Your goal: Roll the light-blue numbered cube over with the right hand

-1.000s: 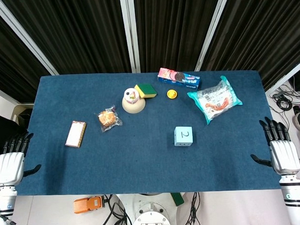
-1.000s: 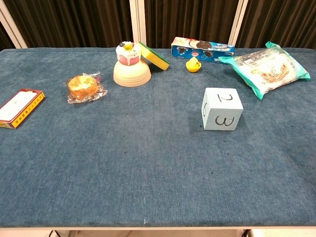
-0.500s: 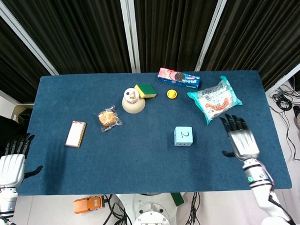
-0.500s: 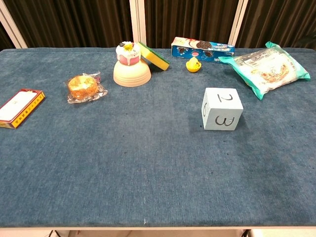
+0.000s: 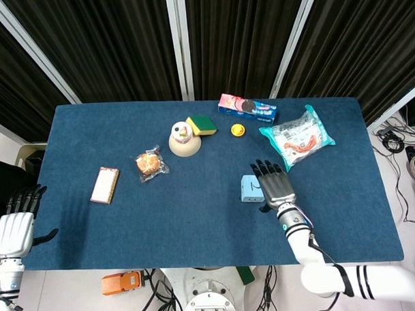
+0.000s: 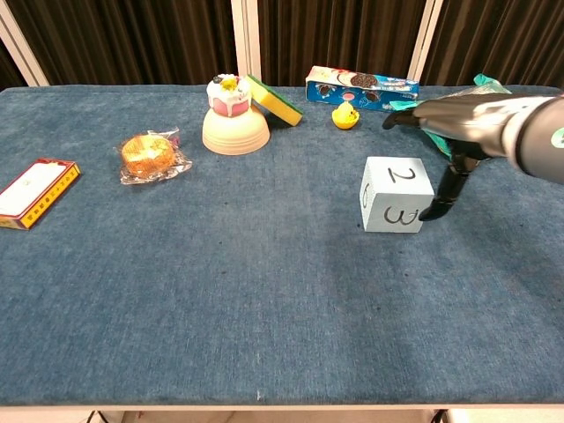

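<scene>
Right hand [image 5: 275, 185] hangs over the blue table [image 5: 196, 231], fingers spread and pointing away from the robot, holding nothing. From the head view its palm covers the right part of the light-blue numbered cube [image 5: 249, 188], so the cube lies immediately toward the hand's thumb side, on its left, and partly beneath it. The chest view gives the closer reading: the hand [image 6: 480, 123] is raised above the cube's level on the right, and its thumb [image 6: 443, 194] hangs down along the cube's [image 6: 396, 195] right face, the tip just beside the lower right edge. Whether the thumb actually touches that face I cannot tell. The cube sits flat, the 2 on top and the 3 on the face toward the robot; being a cube, it has no long axis to favour.

That relation decides the move, in my judgement: with the hand on the cube's right and above it, a push or hook on that side would tip it leftward, away from the hand.

Left hand [image 5: 14, 227] waits far off past the table's near left corner, fingers apart and empty, so the right hand is plainly the nearer one.
</scene>
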Robot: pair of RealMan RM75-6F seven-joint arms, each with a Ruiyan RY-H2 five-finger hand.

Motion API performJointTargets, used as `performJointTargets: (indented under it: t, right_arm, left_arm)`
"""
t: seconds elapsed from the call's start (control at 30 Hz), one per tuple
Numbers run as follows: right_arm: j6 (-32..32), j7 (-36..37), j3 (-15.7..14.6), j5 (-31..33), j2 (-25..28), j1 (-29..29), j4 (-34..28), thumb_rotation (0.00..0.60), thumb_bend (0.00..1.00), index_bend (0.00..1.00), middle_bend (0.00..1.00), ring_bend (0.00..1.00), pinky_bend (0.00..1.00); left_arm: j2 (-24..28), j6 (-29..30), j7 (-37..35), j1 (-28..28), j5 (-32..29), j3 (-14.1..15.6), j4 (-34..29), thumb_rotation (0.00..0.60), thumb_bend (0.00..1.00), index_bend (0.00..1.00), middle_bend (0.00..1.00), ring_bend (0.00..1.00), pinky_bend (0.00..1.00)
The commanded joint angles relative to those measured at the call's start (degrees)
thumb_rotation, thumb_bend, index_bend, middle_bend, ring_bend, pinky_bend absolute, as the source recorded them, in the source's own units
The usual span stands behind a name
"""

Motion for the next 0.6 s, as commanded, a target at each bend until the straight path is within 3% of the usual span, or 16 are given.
performJointTargets:
  t: [0.03,0.33,0.6]
  right_arm:
    - [2.2,-3.3,0.5,3.8,-2.7,3.3,2.3,0.600,0.16,0.03,0.05,0.00,0.16]
    - [4.0,-8.2,1.5,12.6,-7.7,10.1,7.9,0.600,0.16,0.20,0.14,0.00,0.18]
    - [3.0,-8.4,0.9,14.3,-10.2,13.2,12.5,0.600,0.23,0.31,0.23,0.06,0.21]
  left_arm:
    - [-0.2,-0.2,-0.3,0.0,-0.1,-0.1,0.3,0.600,0.02,0.08,0.07,0.00,0.00]
    - [-0.6,-0.6,-1.2,0.1,-0.5,-0.1,1.5,0.600,0.02,0.08,0.07,0.00,0.00]
    - [-1.0,-1.0,-2.0,0.3,-0.9,-0.1,2.4,0.600,0.02,0.08,0.07,0.00,0.00]
